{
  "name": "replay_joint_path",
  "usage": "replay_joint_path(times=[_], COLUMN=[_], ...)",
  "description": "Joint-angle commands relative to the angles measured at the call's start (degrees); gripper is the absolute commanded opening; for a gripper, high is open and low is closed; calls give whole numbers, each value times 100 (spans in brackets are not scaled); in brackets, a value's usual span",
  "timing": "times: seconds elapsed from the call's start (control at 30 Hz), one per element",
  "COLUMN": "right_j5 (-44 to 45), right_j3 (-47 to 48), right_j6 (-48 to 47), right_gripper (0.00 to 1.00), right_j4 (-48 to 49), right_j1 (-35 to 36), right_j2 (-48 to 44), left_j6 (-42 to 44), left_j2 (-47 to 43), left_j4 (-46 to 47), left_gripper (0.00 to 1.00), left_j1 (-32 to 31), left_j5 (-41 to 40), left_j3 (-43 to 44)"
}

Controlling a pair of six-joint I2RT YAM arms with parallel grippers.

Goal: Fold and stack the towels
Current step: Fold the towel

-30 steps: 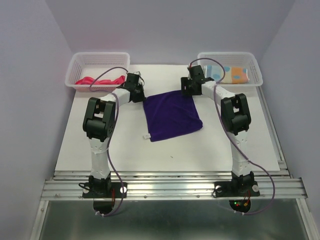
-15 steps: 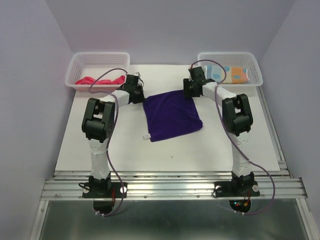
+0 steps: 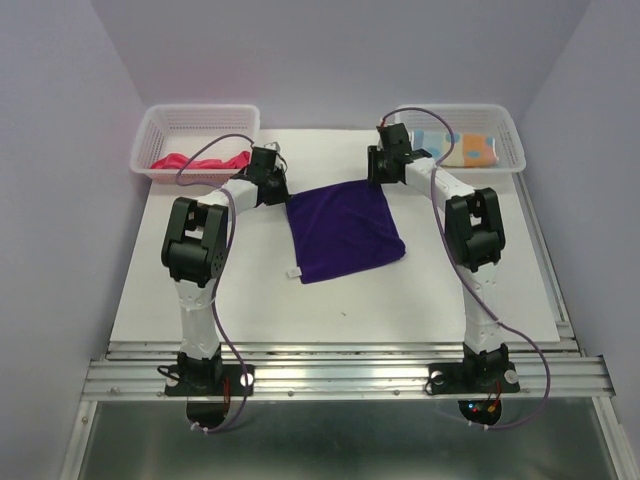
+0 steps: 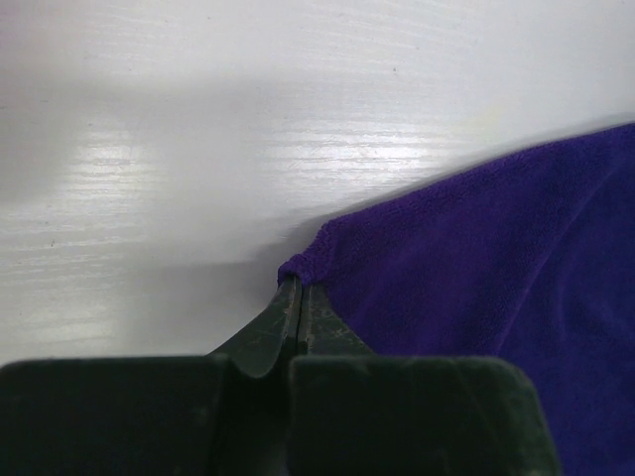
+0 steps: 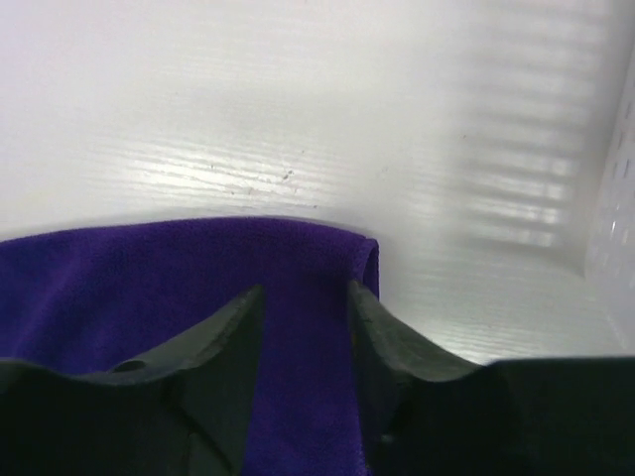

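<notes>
Purple towel (image 3: 345, 232) lying flat mid-frame on the desk (image 3: 200, 300). Left end effector (image 4: 298, 290) pinching the towel's upper-left corner, jaws fully together. Right end effector (image 5: 306, 297) has been narrowing over the last second and is now straddling the upper-right corner, a gap still showing, no pinch yet. Judging: both far corners nearly secured, first fold likely coming next.

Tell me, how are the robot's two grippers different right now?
The left gripper is shut, pinching a corner of the purple towel; the right gripper is open. The left holds cloth at its tips; the right only straddles its corner. Both sit at the towel's far edge.
</notes>
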Motion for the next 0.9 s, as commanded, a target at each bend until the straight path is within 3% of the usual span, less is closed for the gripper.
replay_joint_path(times=[0.0,0.13,0.23,0.43,0.67,0.87], right_j5=[89,124,360,467,194,308], right_j3=[431,396,414,335,396,431], right_j6=[-82,-38,14,-82,-144,-188], right_gripper=[40,35,44,43,29,1], right_j4=[-99,-125,-239,-195,-186,-11], right_j1=[24,33,24,33,33,24], right_j2=[153,180,198,189,250,171], left_j6=[102,111,128,137,155,225], left_j2=[-391,-400,-417,-418,-426,-426], left_j4=[0,9,0,17,26,-26], left_gripper=[0,0,0,0,0,0], left_j1=[76,94,103,120,120,155], left_j5=[-70,-17,-17,17,62,44], left_j3=[14,31,23,14,14,128])
